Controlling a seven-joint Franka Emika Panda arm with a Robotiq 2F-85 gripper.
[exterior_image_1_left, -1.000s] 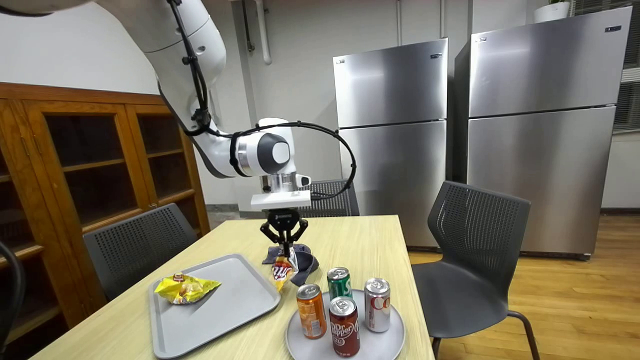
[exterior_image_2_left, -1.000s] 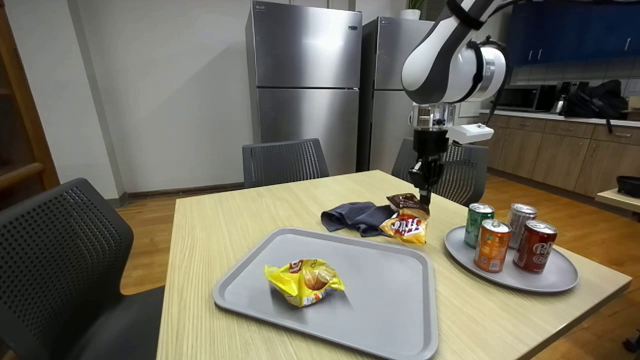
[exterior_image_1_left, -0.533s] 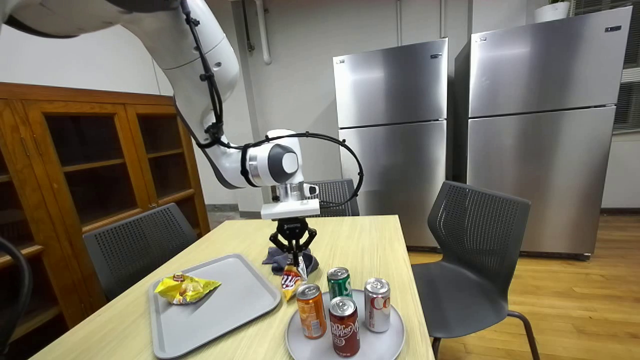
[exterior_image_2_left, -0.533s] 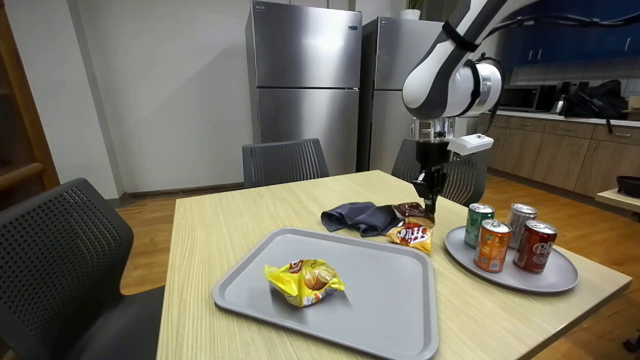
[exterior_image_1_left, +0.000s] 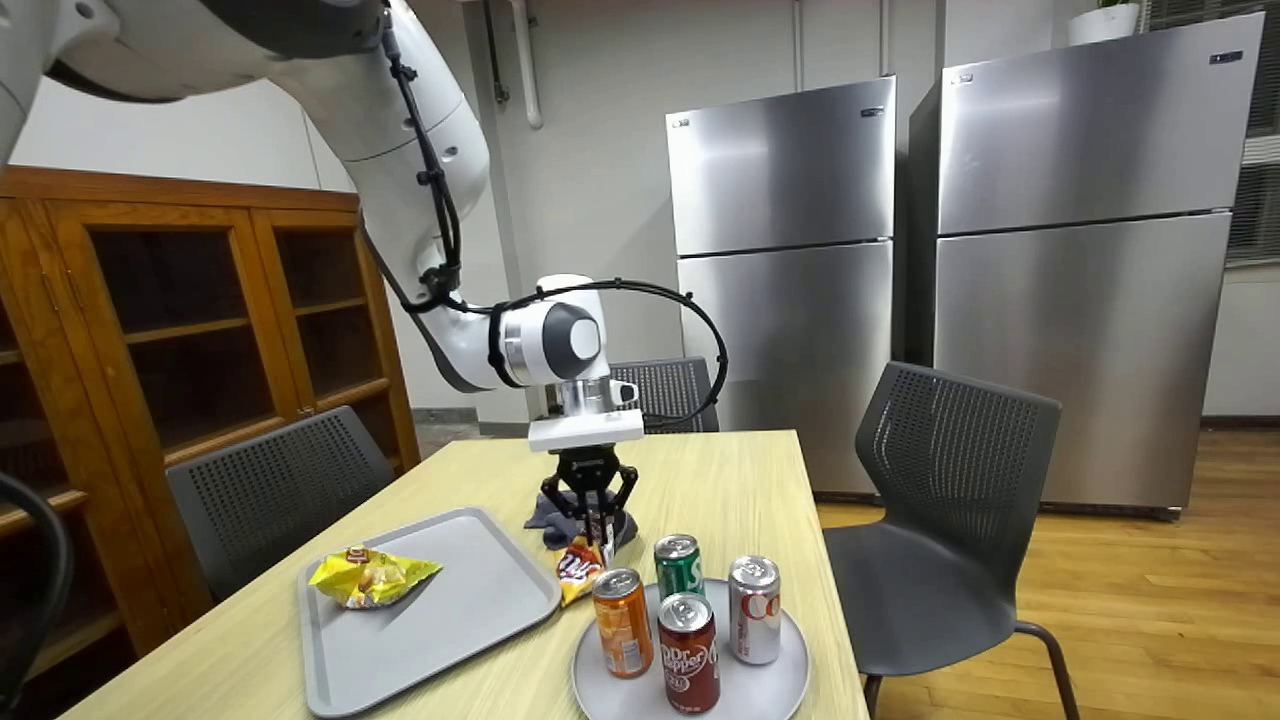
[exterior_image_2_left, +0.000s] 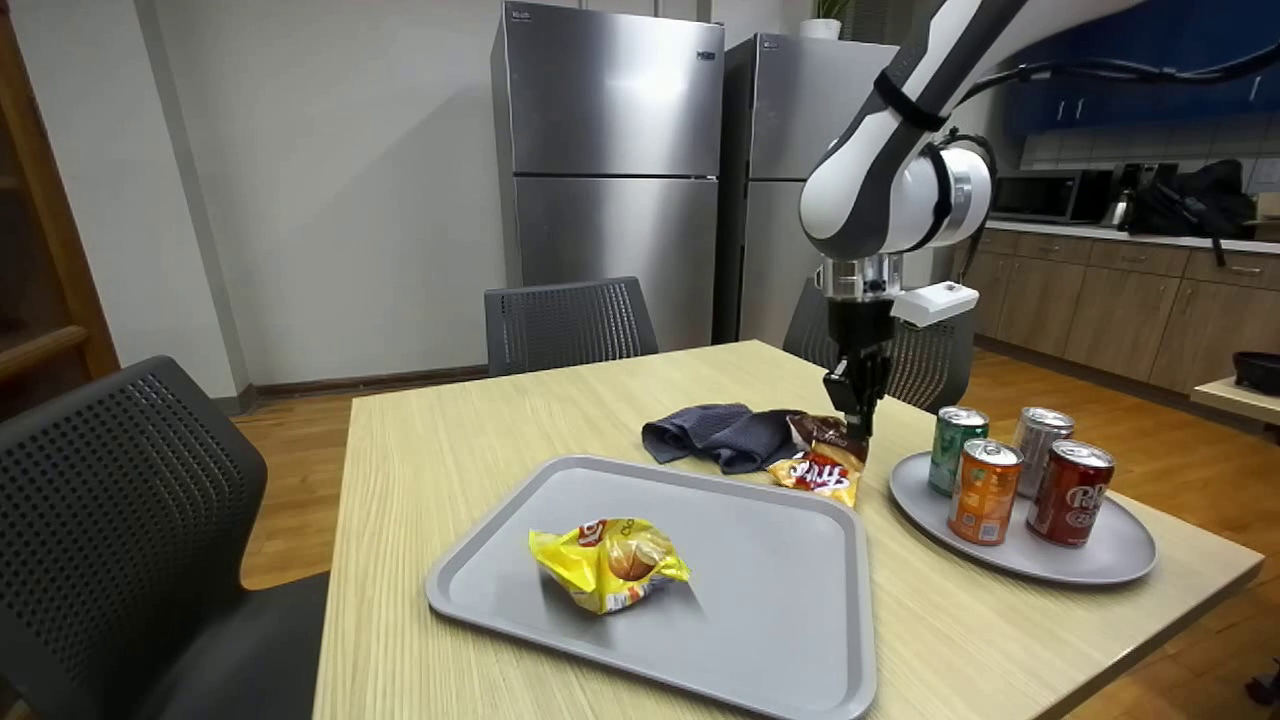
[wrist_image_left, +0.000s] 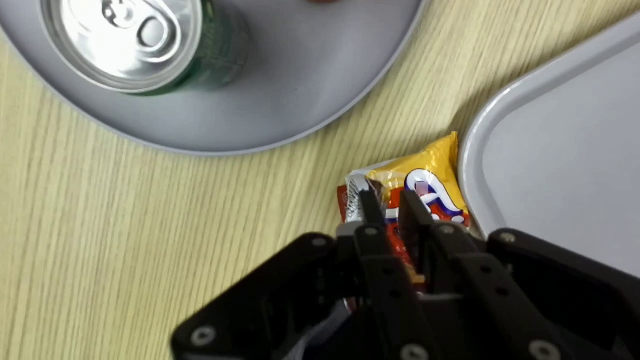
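Hanging from the white arm (exterior_image_1_left: 395, 200), the pincer (wrist_image_left: 391, 206) points straight down over the orange-and-brown snack bag (exterior_image_2_left: 822, 475), its two fingers (wrist_image_left: 371, 212) slightly parted, with a slim gap through which the bag's printed front shows in the wrist view. The fingertips are low at the brown end of the bag; whether they touch it cannot be made out. The bag rests on the pale wooden counter (exterior_image_2_left: 480, 430) between the gray tray (exterior_image_2_left: 740, 600) and the round gray plate (exterior_image_2_left: 1120, 555), right by the tray's rounded corner and apart from the plate. Near it, in both exterior views, lies a crumpled dark cloth (exterior_image_2_left: 720, 435). On the tray sits a yellow snack bag (exterior_image_2_left: 610, 565), toward the end farther from the pincer. Four drinks stand upright on the plate: a green can (exterior_image_1_left: 679, 565), an orange can (exterior_image_1_left: 623, 625), a silver can (exterior_image_1_left: 755, 610) with red lettering, and a dark red Dr Pepper can (exterior_image_1_left: 689, 655). Dark gray chairs (exterior_image_1_left: 950, 450) stand around the counter. Beyond, in an exterior view, are two stainless refrigerators (exterior_image_1_left: 780, 330) and a brown wooden cabinet (exterior_image_1_left: 265, 330) with glass doors.
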